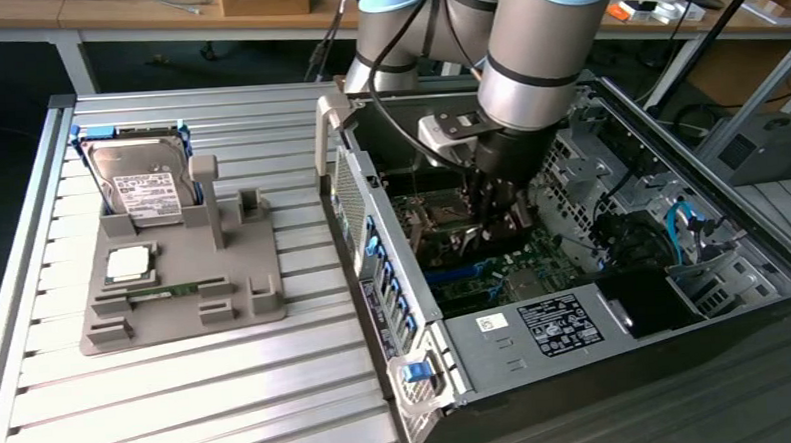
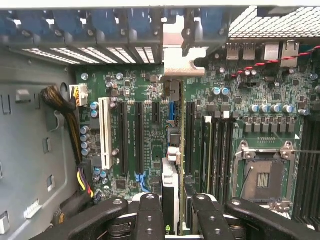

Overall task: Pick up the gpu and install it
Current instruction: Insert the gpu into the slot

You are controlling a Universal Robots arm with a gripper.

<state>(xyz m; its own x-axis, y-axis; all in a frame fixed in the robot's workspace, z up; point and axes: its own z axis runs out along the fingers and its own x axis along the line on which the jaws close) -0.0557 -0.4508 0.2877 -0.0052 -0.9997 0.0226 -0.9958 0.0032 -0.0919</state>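
Holding the gpu (image 2: 170,192) edge-on between closed fingers, the gripper (image 2: 172,210) hangs inside the case (image 1: 369,223) above the motherboard (image 2: 135,85); seating well likely needs the card square over 1 slot (image 2: 189,135), bracket (image 2: 177,55) meeting the rear opening, pressed evenly.

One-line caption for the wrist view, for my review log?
Gripper holding the gpu edge-on above the motherboard slots inside the open computer case.
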